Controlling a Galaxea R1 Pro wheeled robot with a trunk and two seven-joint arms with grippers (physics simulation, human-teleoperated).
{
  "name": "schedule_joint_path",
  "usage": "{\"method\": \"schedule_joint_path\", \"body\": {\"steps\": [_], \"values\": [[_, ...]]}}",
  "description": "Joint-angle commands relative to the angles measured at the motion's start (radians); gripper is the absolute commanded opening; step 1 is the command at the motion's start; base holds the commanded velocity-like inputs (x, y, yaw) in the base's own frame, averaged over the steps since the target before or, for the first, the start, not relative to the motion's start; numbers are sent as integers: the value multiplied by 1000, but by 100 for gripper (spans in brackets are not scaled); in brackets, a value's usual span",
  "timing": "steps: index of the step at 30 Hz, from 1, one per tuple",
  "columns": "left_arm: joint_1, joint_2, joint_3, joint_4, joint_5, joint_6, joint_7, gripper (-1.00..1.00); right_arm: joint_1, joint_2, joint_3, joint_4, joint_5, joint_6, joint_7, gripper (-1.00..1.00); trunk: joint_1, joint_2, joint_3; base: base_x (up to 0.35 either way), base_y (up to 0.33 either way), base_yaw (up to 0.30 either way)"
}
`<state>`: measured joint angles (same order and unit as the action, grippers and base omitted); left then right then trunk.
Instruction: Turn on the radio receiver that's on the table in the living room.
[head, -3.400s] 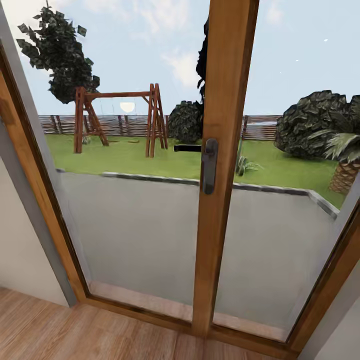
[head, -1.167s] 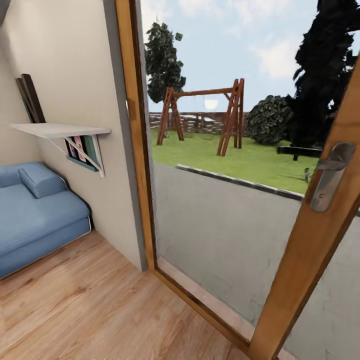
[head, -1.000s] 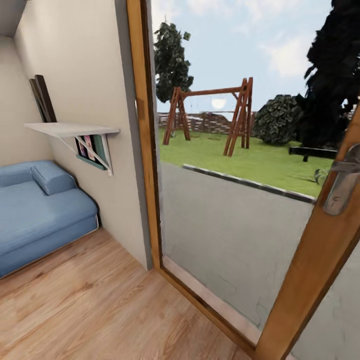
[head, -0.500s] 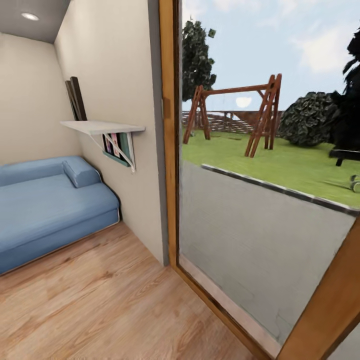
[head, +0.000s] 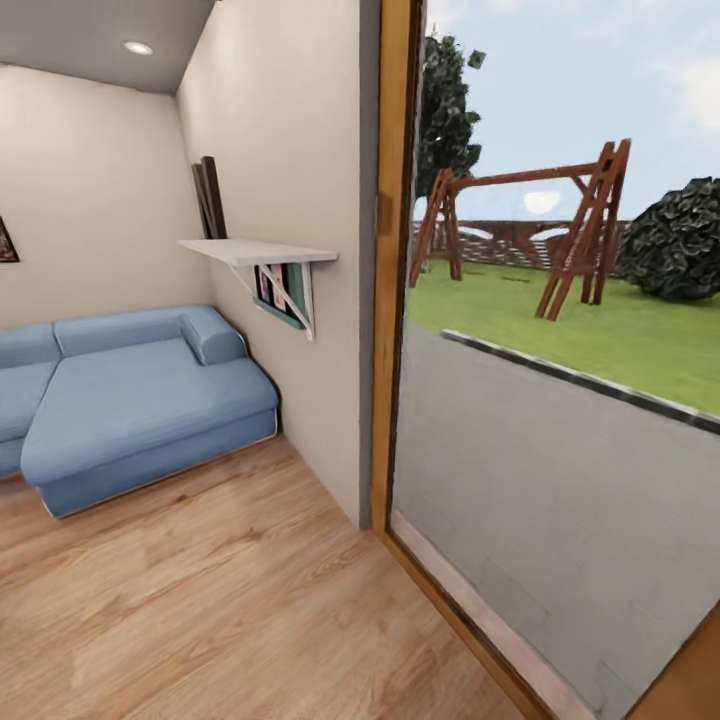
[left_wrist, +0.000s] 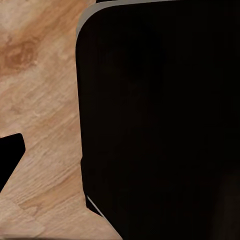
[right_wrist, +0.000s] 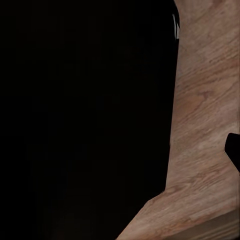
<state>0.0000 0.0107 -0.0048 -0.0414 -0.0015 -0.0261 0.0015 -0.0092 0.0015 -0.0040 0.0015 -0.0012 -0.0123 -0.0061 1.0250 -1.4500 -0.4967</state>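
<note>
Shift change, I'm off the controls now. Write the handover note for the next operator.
Grippers: the wrist views show a dark body over the wood floor, so whether either is open or shut cannot be told; nothing seen held.
Position: head view faces a corner of the living room, with the blue sofa at left, a white wall shelf above it, and the glass door's wooden frame with the garden swing set beyond.
Job's things: radio receiver and table are not in sight from here.
Done: nothing on the radio.
Left: probably turn further left into the room, find the table, reach the radio, switch it on.
</note>
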Motion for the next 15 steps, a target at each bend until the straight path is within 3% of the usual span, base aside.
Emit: {"method": "schedule_joint_path", "body": {"steps": [1,15], "values": [[0,0,0,0,0,0,0,100,0,-1,-1,0,-2,0,0,100,0,0,0,0,0,270],[0,0,0,0,0,0,0,100,0,0,1,0,-2,0,-1,100,0,0,-7,0,0,270]]}}
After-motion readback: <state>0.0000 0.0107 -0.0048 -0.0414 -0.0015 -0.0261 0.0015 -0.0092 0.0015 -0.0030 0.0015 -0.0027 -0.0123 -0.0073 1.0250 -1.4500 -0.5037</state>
